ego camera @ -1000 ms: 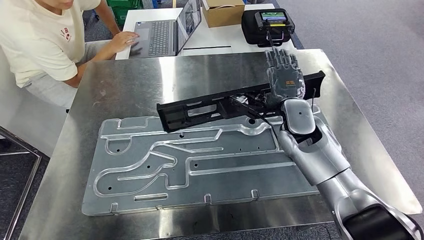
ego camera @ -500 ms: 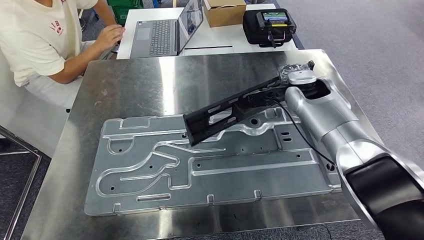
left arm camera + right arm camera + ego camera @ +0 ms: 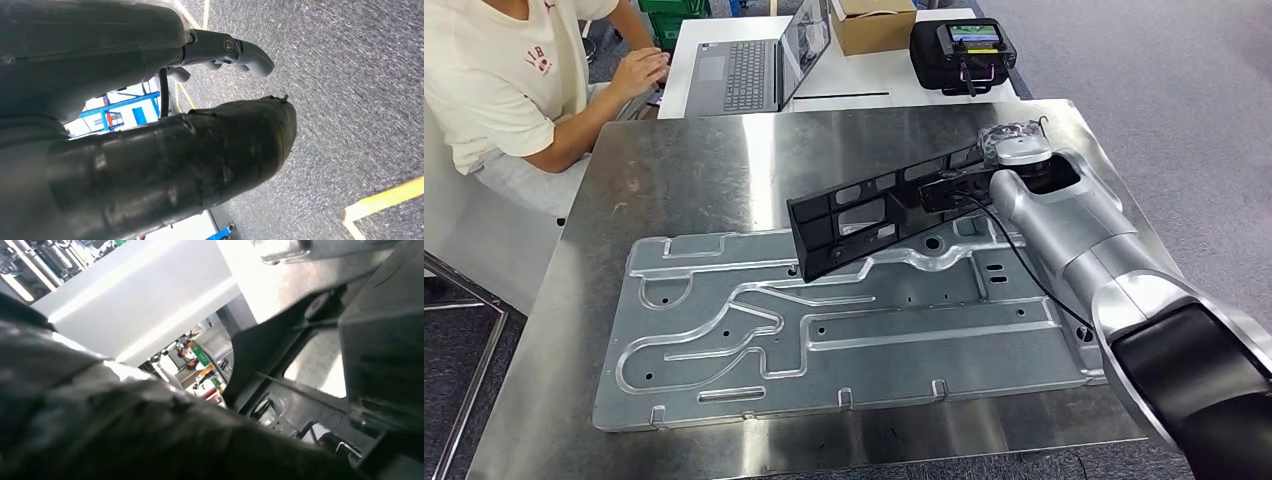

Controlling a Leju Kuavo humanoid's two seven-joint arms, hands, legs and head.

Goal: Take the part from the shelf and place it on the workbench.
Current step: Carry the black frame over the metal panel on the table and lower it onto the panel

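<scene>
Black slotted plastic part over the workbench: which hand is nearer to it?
Right. The right hand holds the black slotted plastic part; the left hand hangs over carpeted floor.

black part (image 3: 380,340) close-up, hand (image 3: 100,430) — blurred

Grey carpet floor (image 3: 1144,60); white desk (image 3: 864,80) behind.
</scene>
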